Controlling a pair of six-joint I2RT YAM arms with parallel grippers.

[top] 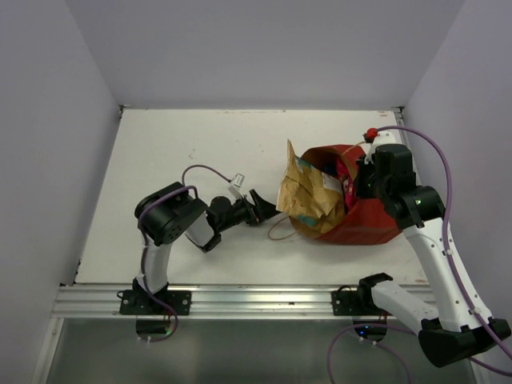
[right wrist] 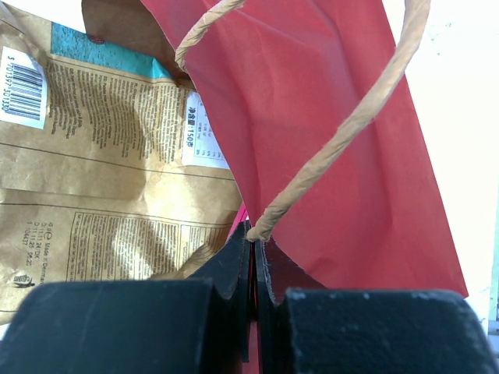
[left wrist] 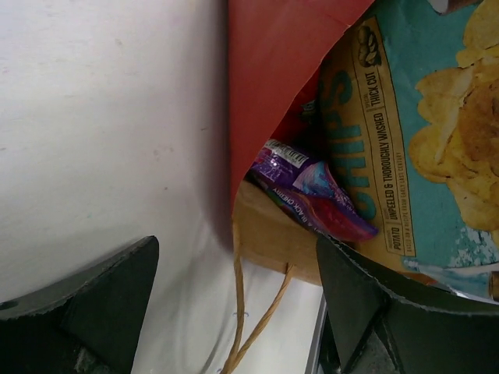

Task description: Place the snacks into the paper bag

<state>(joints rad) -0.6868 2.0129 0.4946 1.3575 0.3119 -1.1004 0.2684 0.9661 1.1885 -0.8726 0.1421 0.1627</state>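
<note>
The red-brown paper bag (top: 370,226) lies on its side, mouth facing left. The large tan kraft pouch (top: 308,196) sticks partly out of the mouth. My left gripper (top: 268,210) is open and empty just left of the mouth. In the left wrist view its gap (left wrist: 235,265) frames the bag's string handle (left wrist: 248,312), with the purple packet (left wrist: 312,191) and the pouch's teal crisp-printed face (left wrist: 413,132) inside the bag wall (left wrist: 273,86). My right gripper (right wrist: 253,234) is shut on the bag's rim (right wrist: 327,140) at the root of a string handle (right wrist: 351,125), next to the pouch (right wrist: 101,171). The other packets are partly hidden.
The white table (top: 200,152) is walled at the back and both sides. A metal rail (top: 240,300) runs along the near edge. A red knob (top: 370,134) sits on my right arm's wrist. The bag's lower handle loop (top: 280,232) lies on the table.
</note>
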